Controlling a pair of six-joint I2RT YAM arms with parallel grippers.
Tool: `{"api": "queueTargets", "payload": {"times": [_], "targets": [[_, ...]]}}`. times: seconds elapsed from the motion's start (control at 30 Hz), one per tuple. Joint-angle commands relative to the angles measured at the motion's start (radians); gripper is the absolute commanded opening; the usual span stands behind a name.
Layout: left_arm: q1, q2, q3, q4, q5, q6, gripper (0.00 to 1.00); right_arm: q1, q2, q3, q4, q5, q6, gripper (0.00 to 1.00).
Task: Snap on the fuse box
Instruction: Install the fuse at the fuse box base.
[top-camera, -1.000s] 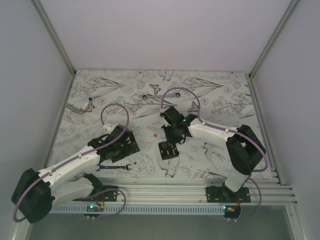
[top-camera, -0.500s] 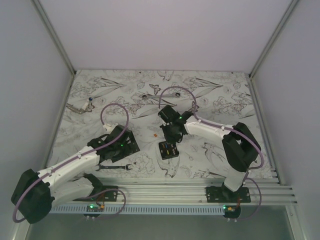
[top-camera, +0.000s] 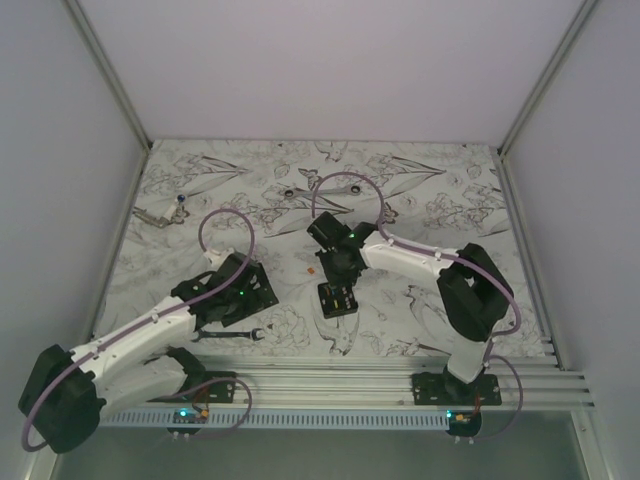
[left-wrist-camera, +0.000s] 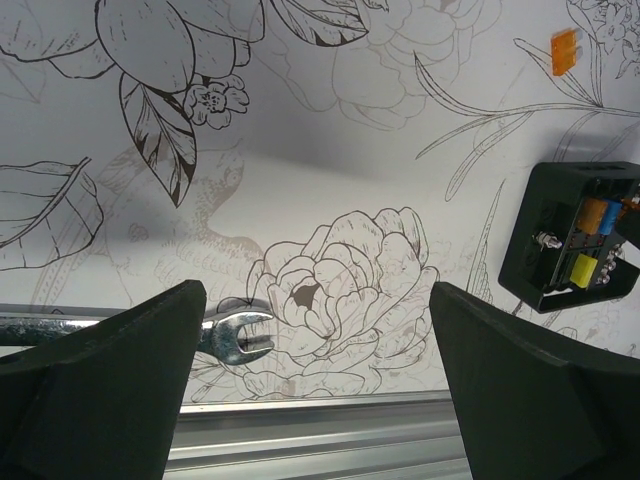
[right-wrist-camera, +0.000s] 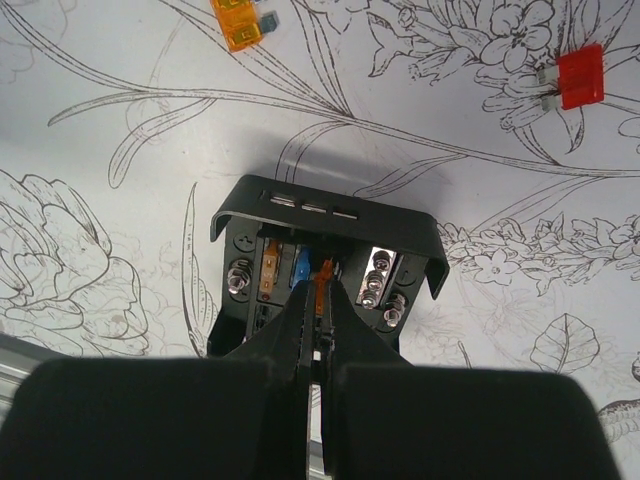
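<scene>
The fuse box (top-camera: 336, 300) sits open-side-up mid-bench, just in front of the right arm. The right fingers (right-wrist-camera: 320, 300) are right over it, clenched on a small orange fuse (right-wrist-camera: 322, 284) at a middle slot, beside a blue one. From the left wrist view I can also see a yellow one seated in the box (left-wrist-camera: 560, 235).

The left fingers (left-wrist-camera: 315, 300) are spread wide with nothing in them, hovering above a wrench (left-wrist-camera: 235, 335) near the bench's front rail.

My read is it's maybe halfway: the pinched fuse looks lined up but not pushed home. A loose amber fuse (right-wrist-camera: 240, 25) and a red fuse (right-wrist-camera: 580, 78) lie on the bench beyond the box.
</scene>
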Motion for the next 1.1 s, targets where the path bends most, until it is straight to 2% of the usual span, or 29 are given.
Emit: {"api": "queueTargets", "payload": {"times": [0.0,0.3,0.8,1.07], "targets": [[0.006,-0.025,-0.021,-0.036,0.006,0.014,0.99,0.006,0.004,-0.058,0.03,0.051,0.03,0.0],[0.006,-0.044,-0.03,-0.038,0.02,0.01,0.99,-0.025,-0.03,-0.171,0.109,-0.025,0.028,0.0],[0.006,-0.074,-0.038,-0.042,0.017,0.002,0.99,-0.069,-0.067,-0.27,0.129,-0.035,-0.01,0.0],[0.006,-0.065,-0.03,-0.041,0.022,-0.002,0.99,-0.026,-0.038,-0.179,0.115,-0.004,-0.017,0.0]]}}
